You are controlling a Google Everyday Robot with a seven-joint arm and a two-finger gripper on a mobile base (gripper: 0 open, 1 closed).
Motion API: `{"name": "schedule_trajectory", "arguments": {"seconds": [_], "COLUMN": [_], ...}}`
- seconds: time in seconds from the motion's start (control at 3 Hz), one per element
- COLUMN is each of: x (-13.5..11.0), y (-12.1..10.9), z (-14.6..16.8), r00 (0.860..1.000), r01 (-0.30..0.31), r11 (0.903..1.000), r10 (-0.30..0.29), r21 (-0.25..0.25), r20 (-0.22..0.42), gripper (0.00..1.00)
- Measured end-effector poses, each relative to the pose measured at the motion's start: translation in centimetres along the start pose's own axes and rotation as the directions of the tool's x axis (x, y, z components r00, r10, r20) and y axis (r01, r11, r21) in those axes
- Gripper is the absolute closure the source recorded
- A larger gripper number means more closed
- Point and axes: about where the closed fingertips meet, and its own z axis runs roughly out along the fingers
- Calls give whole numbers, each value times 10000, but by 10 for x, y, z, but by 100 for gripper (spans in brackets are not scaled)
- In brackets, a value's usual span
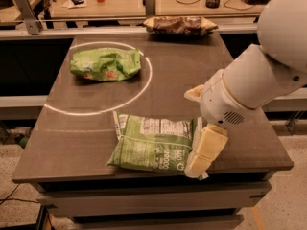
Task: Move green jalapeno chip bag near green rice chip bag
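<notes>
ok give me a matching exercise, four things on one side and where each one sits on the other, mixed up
Things
1. jalapeno bag
2. rice bag
3. brown bag
4. gripper

Places
A. far edge of the table
B. inside the white circle
C. open, at the jalapeno bag's right end
D. lying flat by the front edge

Pairs: 1-D, 2-B, 3-A, 4-C

The single camera looks down over the table, with the gripper close at lower right.
</notes>
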Motion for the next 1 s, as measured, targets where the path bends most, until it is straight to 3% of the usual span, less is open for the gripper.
{"name": "schedule_trajectory", "arguments": {"seconds": [0.67,1.0], "x": [-11,-8], "y": [3,9], "z": [40,58], "r00": [9979,9971], "r01": [-623,-748], "r11": [9959,9918], "r10": [632,733], "r21": [-655,-1035], "r20": [106,-182], "gripper": [0,13]}}
